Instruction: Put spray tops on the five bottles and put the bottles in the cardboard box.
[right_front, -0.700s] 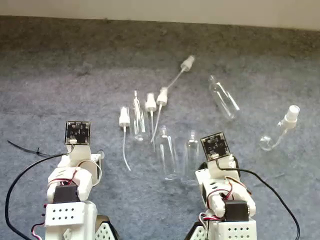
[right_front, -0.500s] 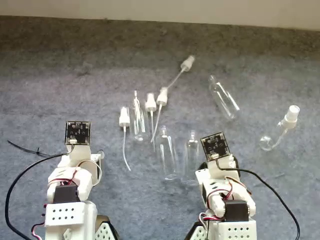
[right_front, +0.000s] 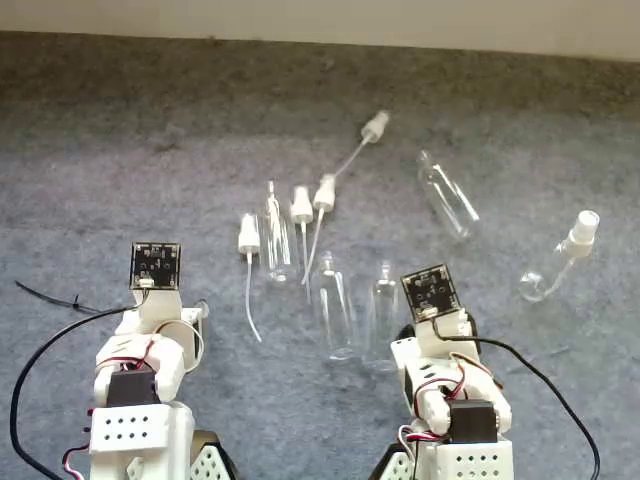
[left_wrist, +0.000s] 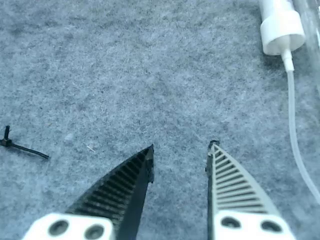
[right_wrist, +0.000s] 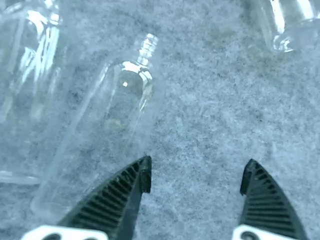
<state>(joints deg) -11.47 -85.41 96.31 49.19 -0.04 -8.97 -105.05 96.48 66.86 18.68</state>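
Observation:
Several clear bottles lie on the grey felt: one (right_front: 335, 305) and another (right_front: 380, 312) just ahead of the right arm (right_front: 440, 350), one (right_front: 277, 240) mid-table, one (right_front: 447, 195) farther back. A fifth bottle (right_front: 555, 265) at the right carries a white spray top. Loose spray tops with tubes lie at mid-table (right_front: 249, 235), (right_front: 301, 205), (right_front: 324, 192) and farther back (right_front: 375, 125). My right gripper (right_wrist: 196, 165) is open over bare felt, beside a bottle (right_wrist: 115, 115). My left gripper (left_wrist: 181, 150) is open and holds nothing, with a spray top (left_wrist: 281, 25) ahead of it.
A black cable tie (right_front: 50, 298) lies on the felt left of the left arm (right_front: 150, 340). A pale wall edge (right_front: 320, 20) bounds the table at the back. Bare felt stretches across the far left and far back.

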